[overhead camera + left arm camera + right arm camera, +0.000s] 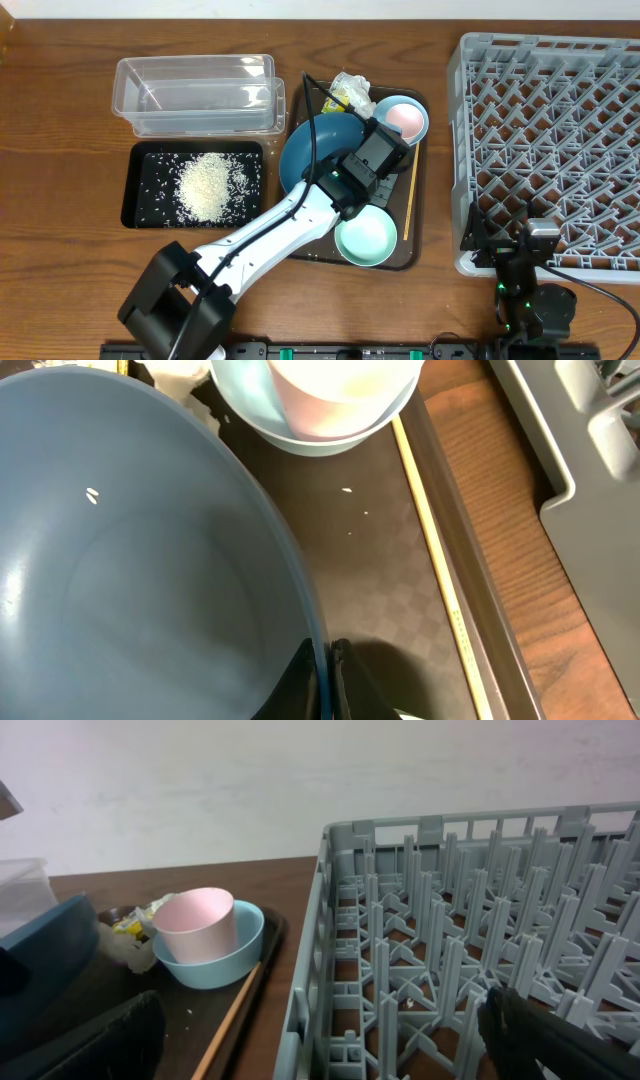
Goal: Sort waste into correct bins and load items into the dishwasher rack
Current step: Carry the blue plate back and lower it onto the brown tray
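Note:
The dark-blue plate (315, 150) is held tilted over the brown tray (412, 255). My left gripper (372, 150) is shut on its right rim; in the left wrist view the fingers (325, 675) pinch the rim of the plate (150, 560). A pale blue bowl (420, 128) holds the pink cup (403, 117). A mint bowl (365, 238), a wooden stick (410, 195) and the crumpled wrapper (350, 92) are on the tray. Rice (208, 185) is heaped in the black tray (145, 205). My right gripper (320, 1050) is open and empty at the front left corner of the dishwasher rack (550, 140).
The clear tub (195, 95) stands empty behind the black tray. A few rice grains lie on the plate and on the brown tray floor (380, 590). The rack's wall (310, 990) stands close to the right of the brown tray.

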Action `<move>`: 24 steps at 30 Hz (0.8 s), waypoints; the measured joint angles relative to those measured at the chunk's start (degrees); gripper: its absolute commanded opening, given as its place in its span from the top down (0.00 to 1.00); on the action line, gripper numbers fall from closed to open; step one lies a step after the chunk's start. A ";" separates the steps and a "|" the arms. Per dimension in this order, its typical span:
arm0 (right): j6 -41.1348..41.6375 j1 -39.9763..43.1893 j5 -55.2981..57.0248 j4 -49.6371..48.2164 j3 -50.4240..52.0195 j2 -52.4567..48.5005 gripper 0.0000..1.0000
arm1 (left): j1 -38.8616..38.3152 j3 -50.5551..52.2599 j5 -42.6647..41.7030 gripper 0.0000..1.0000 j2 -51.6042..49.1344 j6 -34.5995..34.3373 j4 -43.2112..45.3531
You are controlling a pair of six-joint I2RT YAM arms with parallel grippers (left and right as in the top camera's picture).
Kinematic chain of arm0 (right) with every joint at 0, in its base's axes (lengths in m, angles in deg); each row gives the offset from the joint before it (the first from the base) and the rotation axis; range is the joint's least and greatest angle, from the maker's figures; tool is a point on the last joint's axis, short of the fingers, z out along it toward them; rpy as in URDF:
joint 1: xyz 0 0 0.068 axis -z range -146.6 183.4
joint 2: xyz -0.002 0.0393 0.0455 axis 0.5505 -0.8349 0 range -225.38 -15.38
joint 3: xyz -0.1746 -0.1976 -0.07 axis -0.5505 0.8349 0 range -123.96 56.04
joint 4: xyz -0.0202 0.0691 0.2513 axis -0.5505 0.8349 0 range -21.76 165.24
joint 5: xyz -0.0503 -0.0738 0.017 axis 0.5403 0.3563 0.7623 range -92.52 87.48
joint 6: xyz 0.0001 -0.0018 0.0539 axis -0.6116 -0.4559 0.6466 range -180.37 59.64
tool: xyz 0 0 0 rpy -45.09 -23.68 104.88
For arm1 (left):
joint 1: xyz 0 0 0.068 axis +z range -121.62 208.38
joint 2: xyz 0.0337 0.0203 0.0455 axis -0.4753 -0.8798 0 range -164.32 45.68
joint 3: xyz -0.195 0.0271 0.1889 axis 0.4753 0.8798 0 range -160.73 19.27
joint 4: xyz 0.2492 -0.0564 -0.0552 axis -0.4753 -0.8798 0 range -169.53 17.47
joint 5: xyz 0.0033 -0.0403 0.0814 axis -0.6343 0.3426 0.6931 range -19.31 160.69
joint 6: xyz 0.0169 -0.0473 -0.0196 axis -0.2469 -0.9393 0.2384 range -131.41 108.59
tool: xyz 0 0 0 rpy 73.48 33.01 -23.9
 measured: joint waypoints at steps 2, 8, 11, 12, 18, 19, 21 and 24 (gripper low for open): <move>0.00 0.00 0.02 0.00 0.00 0.00 0.01 | 0.00 0.00 -0.17 0.94 -0.20 -0.24 0.02; 0.00 0.00 0.00 0.00 0.00 0.00 0.01 | -0.33 0.00 -1.73 0.94 -2.16 -0.44 0.24; 0.00 0.00 0.00 0.00 0.00 0.00 0.01 | -0.55 0.00 -1.99 0.94 -3.65 -0.44 0.87; 0.00 0.00 0.00 0.02 0.00 0.00 0.01 | -0.57 0.00 -1.99 0.94 -4.11 -0.44 1.11; 0.00 0.00 0.00 0.00 0.00 0.00 0.01 | -0.59 0.00 -2.08 0.94 -4.92 -0.44 1.07; 0.00 0.00 0.00 0.00 0.00 0.00 0.01 | -0.59 0.00 -2.47 0.94 -4.92 -0.57 0.85; 0.00 0.00 0.00 0.00 0.00 0.00 0.01 | -0.59 0.00 -3.32 0.93 -4.92 -0.72 0.24; 0.00 0.00 0.00 0.02 0.00 0.00 0.01 | -0.59 0.00 -6.12 0.94 -4.92 -1.11 -0.57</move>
